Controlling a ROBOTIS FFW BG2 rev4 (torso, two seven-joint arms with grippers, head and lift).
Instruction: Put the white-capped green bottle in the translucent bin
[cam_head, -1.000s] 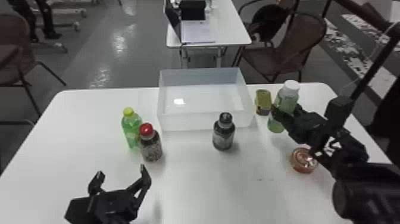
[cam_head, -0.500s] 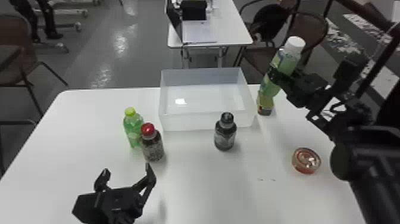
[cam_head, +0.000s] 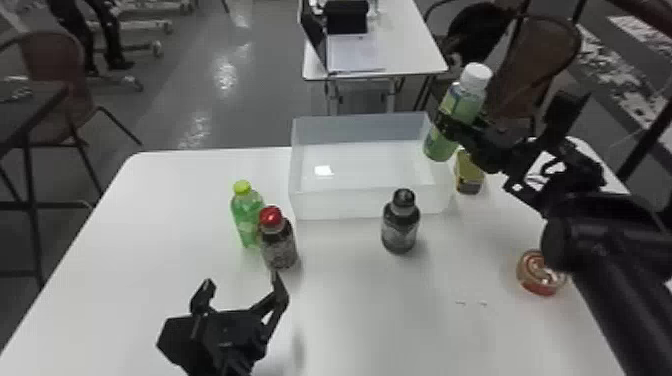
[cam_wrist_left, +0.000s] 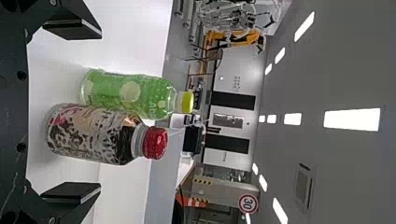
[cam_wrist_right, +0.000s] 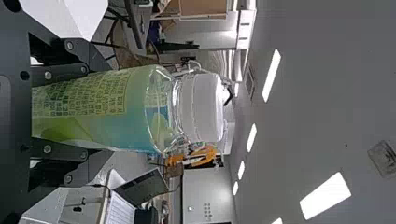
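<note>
Right tool (cam_head: 459, 125) clamps the white-capped green bottle (cam_head: 464, 102) near the translucent bin (cam_head: 345, 204), black-capped bottle (cam_head: 401, 227) in front, yellow container (cam_head: 469, 172) beside.

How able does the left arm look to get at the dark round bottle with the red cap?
Probably yes: the left gripper is open and empty, and nothing stands between it and the dark bottle. The green yellow-capped plastic bottle close beside it may crowd one finger.

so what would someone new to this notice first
Probably the white-capped bottle, held up in the right gripper by the far right corner of the bin. After that, the bright red cap near the bin's near left corner, beside the yellow-capped bottle.
</note>
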